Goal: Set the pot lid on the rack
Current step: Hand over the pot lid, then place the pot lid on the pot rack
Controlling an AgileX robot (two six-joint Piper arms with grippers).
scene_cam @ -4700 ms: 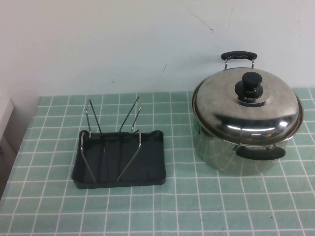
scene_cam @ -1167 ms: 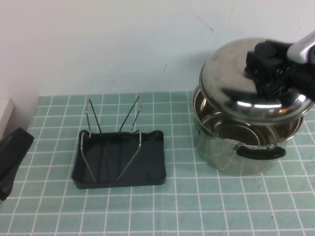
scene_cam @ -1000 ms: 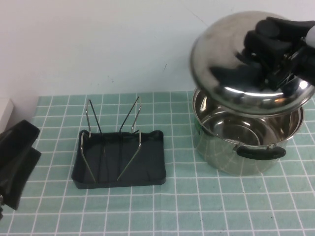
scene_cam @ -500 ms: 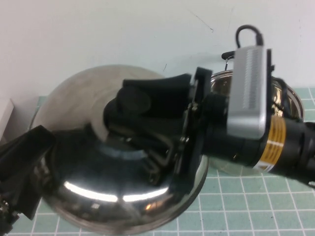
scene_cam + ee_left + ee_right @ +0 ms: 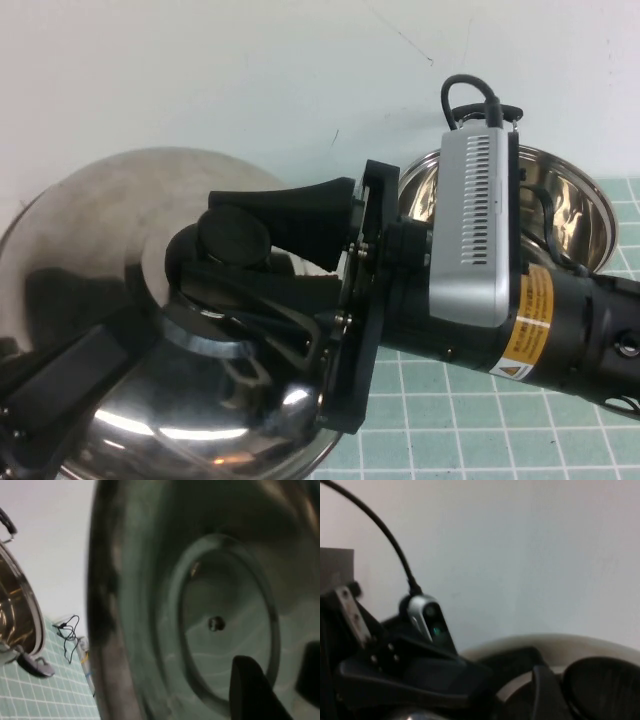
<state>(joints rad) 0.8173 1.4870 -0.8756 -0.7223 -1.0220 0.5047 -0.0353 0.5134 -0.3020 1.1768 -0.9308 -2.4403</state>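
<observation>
The shiny pot lid [image 5: 90, 230] hangs tilted in the air over the table's left side, filling the left of the high view. My right gripper [image 5: 236, 268] is shut on its black knob [image 5: 232, 238], reaching in from the right. The knob also shows in the right wrist view [image 5: 605, 687]. My left gripper [image 5: 62, 398] is at the lid's lower left edge, and its fingers stand apart. In the left wrist view it [image 5: 280, 685] faces the lid's underside [image 5: 220, 580]. The rack is hidden behind the lid.
The open steel pot [image 5: 565, 200] stands at the back right, partly behind my right arm; its rim and a handle also show in the left wrist view [image 5: 17, 620]. Green tiled table [image 5: 450, 410] shows at the lower right. A pale wall lies behind.
My right gripper lifted the lid off the pot and carried it left across the table, now further left and over the rack. My left gripper has come in under the lid's left edge.
</observation>
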